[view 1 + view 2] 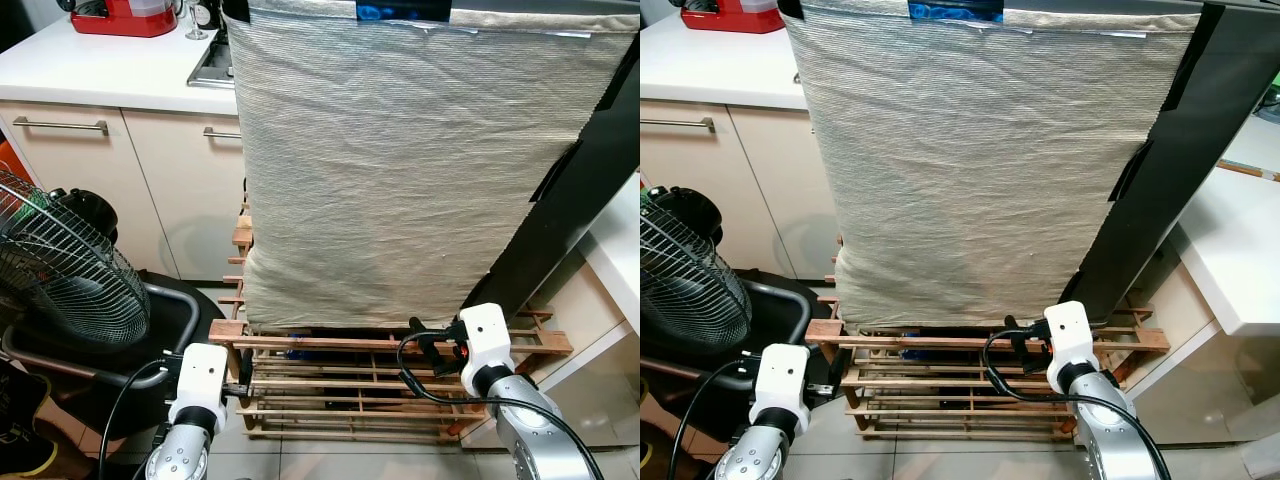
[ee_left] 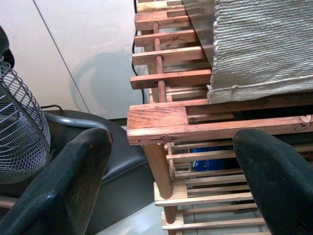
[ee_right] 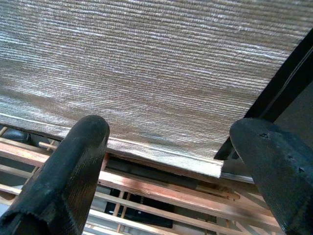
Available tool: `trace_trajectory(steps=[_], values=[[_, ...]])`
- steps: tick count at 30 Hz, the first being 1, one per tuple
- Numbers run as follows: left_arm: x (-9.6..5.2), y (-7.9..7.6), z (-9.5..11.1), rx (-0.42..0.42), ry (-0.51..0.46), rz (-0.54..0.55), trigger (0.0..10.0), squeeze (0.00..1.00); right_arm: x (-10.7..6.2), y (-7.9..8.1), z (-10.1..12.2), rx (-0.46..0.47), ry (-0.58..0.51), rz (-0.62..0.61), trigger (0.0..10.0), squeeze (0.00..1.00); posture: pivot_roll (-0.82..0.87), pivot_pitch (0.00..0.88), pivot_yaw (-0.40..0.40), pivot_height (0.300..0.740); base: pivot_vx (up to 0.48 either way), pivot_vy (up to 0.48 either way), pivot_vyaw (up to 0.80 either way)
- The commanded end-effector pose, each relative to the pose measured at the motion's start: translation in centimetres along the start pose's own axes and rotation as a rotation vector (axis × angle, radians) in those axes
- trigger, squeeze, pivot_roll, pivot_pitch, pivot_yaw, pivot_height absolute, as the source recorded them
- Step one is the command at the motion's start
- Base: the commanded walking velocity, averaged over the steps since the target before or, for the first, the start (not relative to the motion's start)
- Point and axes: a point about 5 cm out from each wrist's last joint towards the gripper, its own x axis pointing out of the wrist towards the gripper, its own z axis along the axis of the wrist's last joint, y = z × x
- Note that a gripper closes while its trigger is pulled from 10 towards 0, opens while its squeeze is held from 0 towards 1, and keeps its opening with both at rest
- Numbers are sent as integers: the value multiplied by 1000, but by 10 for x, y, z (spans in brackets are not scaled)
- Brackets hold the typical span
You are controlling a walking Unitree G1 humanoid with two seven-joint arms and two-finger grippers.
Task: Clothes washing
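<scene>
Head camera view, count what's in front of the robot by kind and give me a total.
Robot gripper: 2, left and right
Hanging beige cloth: 1
Wooden rack: 1
Wire-cage fan: 1
Red appliance: 1
Total: 6

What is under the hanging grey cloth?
Under the grey cloth stands a wooden slatted rack, its lower hem resting at the rack's top rail. Something blue shows between the slats. Whatever is directly behind the cloth is covered. Both tools hover near the rack, open.
</scene>
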Motion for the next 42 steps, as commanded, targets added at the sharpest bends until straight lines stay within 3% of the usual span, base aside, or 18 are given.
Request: trace_trajectory(steps=[1,6,9,33,42], values=[[2,-1,6,-10,-22,-2,10000,0,2,0,2,-6,1,0,10000,0,22,0,-42,740,0,0,0],[3,-1,9,-35,-40,-7,10000,0,2,1,2,-6,1,1,10000,0,21,0,-42,740,0,0,0],[3,-1,10,-34,-43,-8,10000,0,2,0,0,26,20,-7,10000,0,22,0,-41,740,0,0,-800],[11,-4,14,-28,-46,-60,10000,0,-4,-2,-4,25,24,-44,10000,0,10,0,-16,740,0,0,-800],[15,-1,25,88,-131,-16,10000,0,-3,-6,1,34,-4,-107,10000,0,11,0,-15,740,0,0,-800]])
